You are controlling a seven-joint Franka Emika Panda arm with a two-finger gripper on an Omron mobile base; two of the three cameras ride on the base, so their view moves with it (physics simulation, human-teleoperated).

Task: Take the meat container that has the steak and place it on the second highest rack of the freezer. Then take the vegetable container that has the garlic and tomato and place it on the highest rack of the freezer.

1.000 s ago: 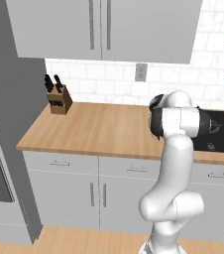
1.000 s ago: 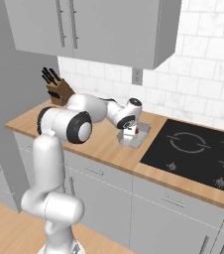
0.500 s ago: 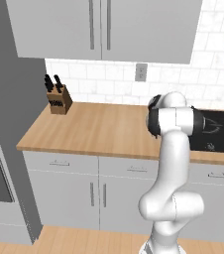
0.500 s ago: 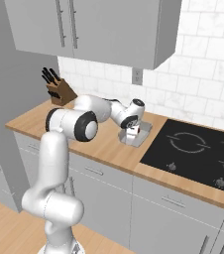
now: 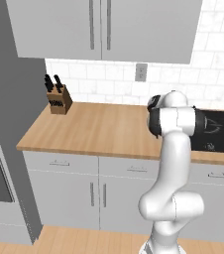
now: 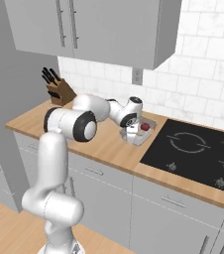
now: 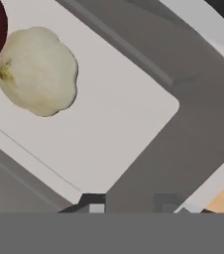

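The arm has stretched further along the counter than in the frames from a second ago, and the hand, already down at the vegetable container (image 6: 140, 132), has risen slightly with it; in the earlier right base views the jaws stood wide over the tray, now they have drawn in. Read: the tray is probably grasped and lift begun. Note that this is the tray with the garlic (image 7: 38, 71) and tomato (image 6: 144, 126), which the task puts second; no meat container is to be seen near the gripper, so whether the steak step is done cannot be judged from here. Gripper (image 6: 132, 133): in the hand view the two dark finger tips (image 7: 91, 203) straddle a corner section of the tray's grey wall, one tip inside on the pale floor, the other outside over the counter (image 6: 104, 149). Jaws narrow, wall between them; whether they have fully pinched it I cannot tell, as the contact is cut off at the bottom of the view. The garlic lies ahead of the tips and to the left on the tray floor, well apart from them, with the dark red tomato just beyond it, touching or nearly so. The tray, if the grip has closed, is held by the hand slightly above the counter, just beside the black cooktop (image 6: 198, 151).
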